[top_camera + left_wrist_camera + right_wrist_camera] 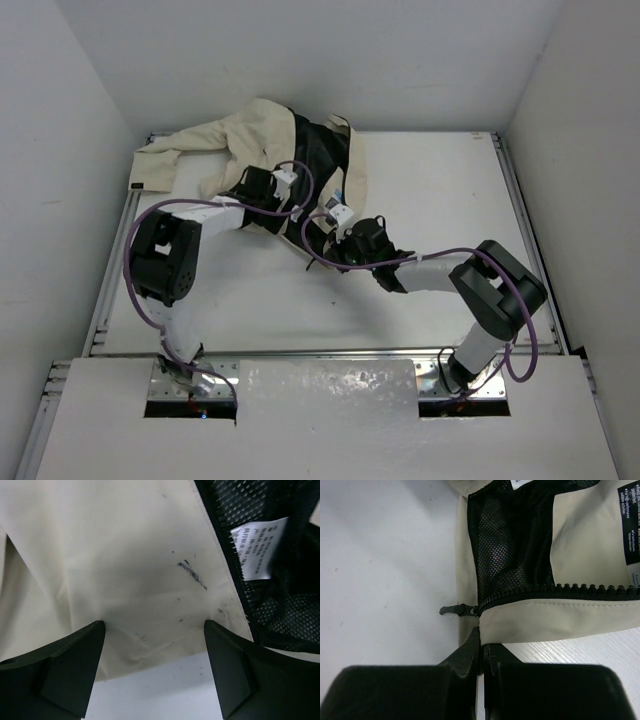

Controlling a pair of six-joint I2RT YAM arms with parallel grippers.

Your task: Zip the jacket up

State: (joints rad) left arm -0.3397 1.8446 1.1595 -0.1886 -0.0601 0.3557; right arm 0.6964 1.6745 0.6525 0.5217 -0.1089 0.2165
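Soft, limp jacket (255,125) lay open on the surface (430,200); left hand (154,627) spread over its cream panel, right hand (481,630) pressed together at its hem beside the zipper pull (455,610), likely the best hold

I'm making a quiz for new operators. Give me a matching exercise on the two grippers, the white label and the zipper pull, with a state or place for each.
1 left gripper
2 right gripper
3 white label
4 zipper pull

A on the black mesh lining
B jaws shut at the jacket hem
C jaws wide apart above cream cloth
D poking out over the table

Pairs: 1-C, 2-B, 3-A, 4-D
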